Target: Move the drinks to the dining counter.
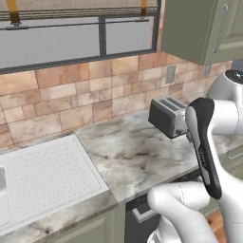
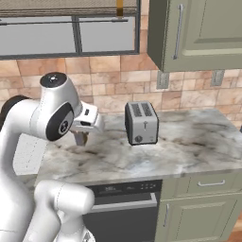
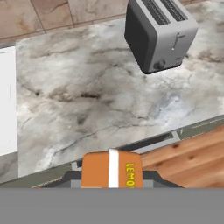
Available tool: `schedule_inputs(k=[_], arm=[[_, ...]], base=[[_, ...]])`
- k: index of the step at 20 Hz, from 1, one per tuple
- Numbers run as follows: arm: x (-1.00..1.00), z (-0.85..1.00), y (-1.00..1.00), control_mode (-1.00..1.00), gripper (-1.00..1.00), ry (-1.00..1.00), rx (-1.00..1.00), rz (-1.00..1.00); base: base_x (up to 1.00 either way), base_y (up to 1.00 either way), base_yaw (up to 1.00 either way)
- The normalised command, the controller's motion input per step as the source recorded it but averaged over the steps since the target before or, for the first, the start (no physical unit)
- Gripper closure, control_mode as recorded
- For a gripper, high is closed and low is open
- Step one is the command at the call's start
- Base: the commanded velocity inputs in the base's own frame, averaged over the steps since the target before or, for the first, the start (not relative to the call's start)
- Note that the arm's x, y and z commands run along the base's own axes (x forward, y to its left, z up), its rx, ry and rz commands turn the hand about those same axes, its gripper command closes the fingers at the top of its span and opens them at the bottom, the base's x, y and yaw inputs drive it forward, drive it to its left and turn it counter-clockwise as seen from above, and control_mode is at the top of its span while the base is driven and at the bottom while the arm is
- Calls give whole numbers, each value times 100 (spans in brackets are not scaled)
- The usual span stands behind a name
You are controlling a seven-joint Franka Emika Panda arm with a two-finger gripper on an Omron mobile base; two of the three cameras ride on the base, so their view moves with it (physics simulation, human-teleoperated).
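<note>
A small orange can with a white stripe and yellow lettering, one of the drinks, sits between the dark fingers of my gripper, which is shut on it. The can hangs in the air just off the front edge of the marble worktop. From the right base view the gripper hangs under the white wrist, with the brownish-orange can sticking out below it, above the worktop's left part. The dining counter is out of view.
A silver toaster stands on the worktop near the tiled wall, right of the gripper. The white sink drainboard lies to the left. Below the counter edge are a dishwasher and wooden floor. Green wall cabinets hang overhead.
</note>
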Motion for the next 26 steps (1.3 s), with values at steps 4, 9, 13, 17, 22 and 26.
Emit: schedule_inputs(k=[4,9,13,17,22,26], arm=[[-44,7,6,-100,100,0,-3,0],[-45,13,5,-100,100,0,-3,0],[-35,20,8,-100,100,0,-1,0],[-31,22,8,-100,100,0,0,0],[-28,16,5,-100,100,0,0,0],[-8,0,0,-100,100,1,0,0]], base=[[0,0,0],[0,0,0],[0,0,0],[0,0,0],[0,0,0],[0,0,0]])
